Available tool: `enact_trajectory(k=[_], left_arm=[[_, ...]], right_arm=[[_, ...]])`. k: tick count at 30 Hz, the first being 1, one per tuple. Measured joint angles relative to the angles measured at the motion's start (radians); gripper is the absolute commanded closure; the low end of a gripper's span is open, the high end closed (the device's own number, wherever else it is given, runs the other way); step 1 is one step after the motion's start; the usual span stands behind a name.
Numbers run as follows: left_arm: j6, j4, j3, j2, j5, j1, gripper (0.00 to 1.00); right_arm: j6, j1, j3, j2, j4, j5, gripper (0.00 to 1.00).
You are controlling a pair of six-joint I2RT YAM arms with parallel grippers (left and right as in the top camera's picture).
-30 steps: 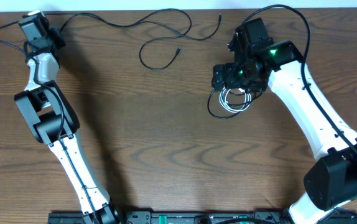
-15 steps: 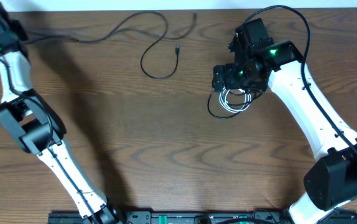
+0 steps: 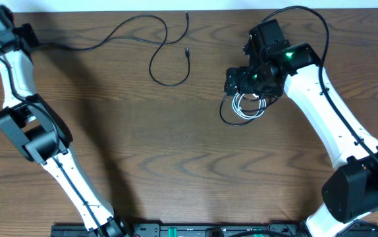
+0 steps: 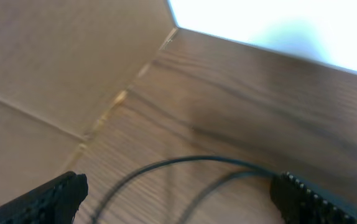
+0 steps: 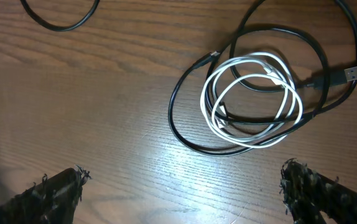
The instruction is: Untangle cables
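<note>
A long black cable [image 3: 136,23] trails from the table's far-left corner to a loop [image 3: 169,69] near the top middle. My left gripper [image 3: 27,36] is at that corner, open, with this black cable [image 4: 191,160] still in the air between its spread fingers [image 4: 57,193]. Right of centre, a white cable [image 3: 247,105] lies coiled inside another black cable [image 3: 225,115]. My right gripper [image 3: 247,80] hovers just behind that bundle, open and empty. From its wrist, the white coil [image 5: 253,99], the black cable [image 5: 181,127] and a plug [image 5: 351,73] lie ahead of the gripper [image 5: 188,193].
A tan cardboard surface [image 4: 41,74] borders the table's left edge beside my left gripper, and the far edge [image 4: 259,46] is close behind it. A black rail [image 3: 176,230] runs along the table's front edge.
My left arm swung to the far-left corner, dragging the long black cable leftwards, and its jaws have opened. The right arm and the coiled bundle have not moved.
</note>
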Motion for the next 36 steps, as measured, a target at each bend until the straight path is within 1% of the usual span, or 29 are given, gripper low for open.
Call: enact_trajectory(k=[2,3,4,6,8,9,10,11,12,13,14,16,18,20,23,24,29,36], left_arm=[[-0.052,-0.074,0.0,-0.035,0.069,-0.023,0.02],[-0.077,-0.114,0.0,-0.059,0.122,-0.036,0.11],[-0.1,-0.148,0.0,-0.08,0.177,-0.05,0.21],[-0.129,-0.207,0.002,-0.114,0.294,-0.074,0.34],[-0.154,-0.296,0.005,-0.138,0.421,-0.105,0.53],[-0.164,-0.364,0.01,-0.141,0.474,-0.118,0.55],[-0.177,-0.42,0.012,-0.142,0.525,-0.132,0.65],[-0.183,-0.524,0.012,-0.142,0.578,-0.151,0.87],[-0.197,-0.576,0.008,-0.14,0.623,-0.17,0.91],[-0.2,-0.629,0.008,-0.139,0.644,-0.183,0.92],[-0.199,-0.732,0.006,-0.139,0.665,-0.207,0.92],[-0.207,-0.825,-0.006,-0.139,0.684,-0.255,0.92],[-0.21,-0.893,-0.032,-0.139,0.698,-0.307,0.92],[-0.215,-0.927,-0.068,-0.139,0.699,-0.378,0.92],[-0.262,-0.95,-0.113,-0.139,0.658,-0.461,0.92],[-0.29,-0.959,-0.14,-0.139,0.615,-0.504,0.92],[-0.369,-0.997,-0.208,-0.139,0.476,-0.615,0.92],[-0.417,-0.904,-0.304,-0.139,0.406,-0.674,0.92]], right_arm=[[0.0,0.0,-0.001,0.0,0.008,0.001,0.01],[0.0,0.0,-0.002,0.0,0.016,0.0,0.01],[0.001,0.0,-0.003,0.0,0.024,0.0,0.01],[0.004,0.0,-0.006,0.0,0.037,0.0,0.01],[0.007,0.002,-0.01,0.0,0.047,0.0,0.01],[0.007,0.003,-0.01,0.0,0.051,0.001,0.01],[0.007,0.009,-0.011,0.002,0.056,0.001,0.01],[0.007,0.021,-0.011,0.007,0.065,0.0,0.01],[0.007,0.026,-0.011,0.01,0.066,0.0,0.01],[0.007,0.032,-0.012,0.013,0.072,0.0,0.01],[0.007,0.036,-0.012,0.016,0.077,0.0,0.01],[0.007,0.043,-0.013,0.019,0.086,0.001,0.01],[0.007,0.044,-0.013,0.021,0.09,0.0,0.01],[0.007,0.044,-0.013,0.021,0.093,0.0,0.01],[0.007,0.044,-0.013,0.021,0.092,0.0,0.01],[0.007,0.044,-0.013,0.021,0.091,0.0,0.01],[0.007,0.044,-0.013,0.021,0.069,0.0,0.01],[0.007,0.044,-0.013,0.021,0.066,0.0,0.01]])
